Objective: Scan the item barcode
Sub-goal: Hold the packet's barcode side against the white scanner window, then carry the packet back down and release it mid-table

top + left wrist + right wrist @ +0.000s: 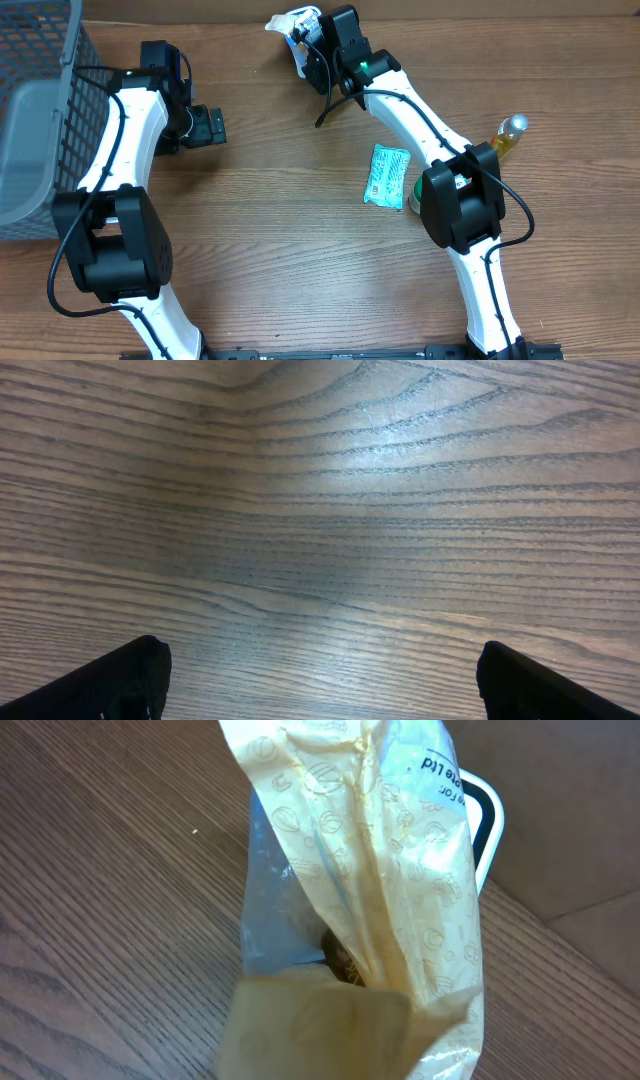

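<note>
- Two arms reach over the brown wooden table [280,250], but only the right one carries anything.
- The right gripper [312,50] is clenched on a crinkled cream-yellow plastic packet [400,890], the item to be scanned. It is held at the table's far edge, and the film hides the fingers in the wrist view.
- The packet stands up out of the jaws, probably so a printed face can be turned toward a reader. A scrap of black lettering shows near its top, but no barcode is visible.
- A dark object with a white rim [487,815] sits just behind the packet. It may be the scanner, though I cannot tell.
- The left gripper [205,127] is released, with its fingers spread wide above bare wood beside the grey mesh basket [40,110]. It seems parked clear of the work.
- A flat teal sachet [386,175] and a small bottle of yellow liquid [511,135] rest near the right arm, well apart from the held packet. They are presumably next in line.
</note>
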Motion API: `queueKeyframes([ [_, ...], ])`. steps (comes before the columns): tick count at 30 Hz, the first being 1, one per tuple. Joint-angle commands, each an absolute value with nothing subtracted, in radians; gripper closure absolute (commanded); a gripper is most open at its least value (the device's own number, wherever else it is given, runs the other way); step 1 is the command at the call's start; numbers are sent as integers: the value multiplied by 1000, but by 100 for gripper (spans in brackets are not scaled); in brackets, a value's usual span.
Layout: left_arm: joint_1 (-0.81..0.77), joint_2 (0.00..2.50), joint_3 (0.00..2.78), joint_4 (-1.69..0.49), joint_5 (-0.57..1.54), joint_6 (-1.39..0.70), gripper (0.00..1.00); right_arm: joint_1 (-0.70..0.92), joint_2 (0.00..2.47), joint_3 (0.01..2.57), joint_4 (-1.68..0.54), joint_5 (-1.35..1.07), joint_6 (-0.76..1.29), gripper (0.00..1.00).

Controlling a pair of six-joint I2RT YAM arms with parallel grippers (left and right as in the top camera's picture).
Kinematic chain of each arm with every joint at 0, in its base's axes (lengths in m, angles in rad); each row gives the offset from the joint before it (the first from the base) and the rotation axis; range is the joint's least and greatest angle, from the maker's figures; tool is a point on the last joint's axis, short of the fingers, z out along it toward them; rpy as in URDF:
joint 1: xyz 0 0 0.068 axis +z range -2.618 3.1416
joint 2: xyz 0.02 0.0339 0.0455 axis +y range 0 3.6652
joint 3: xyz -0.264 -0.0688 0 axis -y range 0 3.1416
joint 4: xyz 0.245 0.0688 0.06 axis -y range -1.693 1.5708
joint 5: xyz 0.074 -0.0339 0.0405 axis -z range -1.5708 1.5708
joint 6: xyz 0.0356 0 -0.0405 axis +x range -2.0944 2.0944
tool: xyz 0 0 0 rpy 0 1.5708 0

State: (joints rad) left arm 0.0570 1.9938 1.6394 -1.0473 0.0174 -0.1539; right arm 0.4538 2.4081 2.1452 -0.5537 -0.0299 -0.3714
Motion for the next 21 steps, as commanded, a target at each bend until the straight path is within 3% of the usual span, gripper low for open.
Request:
queueKeyframes([
  [1, 56, 1960, 1658, -1046, 8, -161, 0, 459, 2415, 2166, -552, -39, -371, 96],
  [14, 57, 1960, 1658, -1046, 8, -161, 1, 459, 2308, 2169, -533, 6, -356, 96],
  [21, 56, 1960, 1658, -1046, 8, -161, 1, 451, 2154, 2169, -656, -22, -200, 96],
])
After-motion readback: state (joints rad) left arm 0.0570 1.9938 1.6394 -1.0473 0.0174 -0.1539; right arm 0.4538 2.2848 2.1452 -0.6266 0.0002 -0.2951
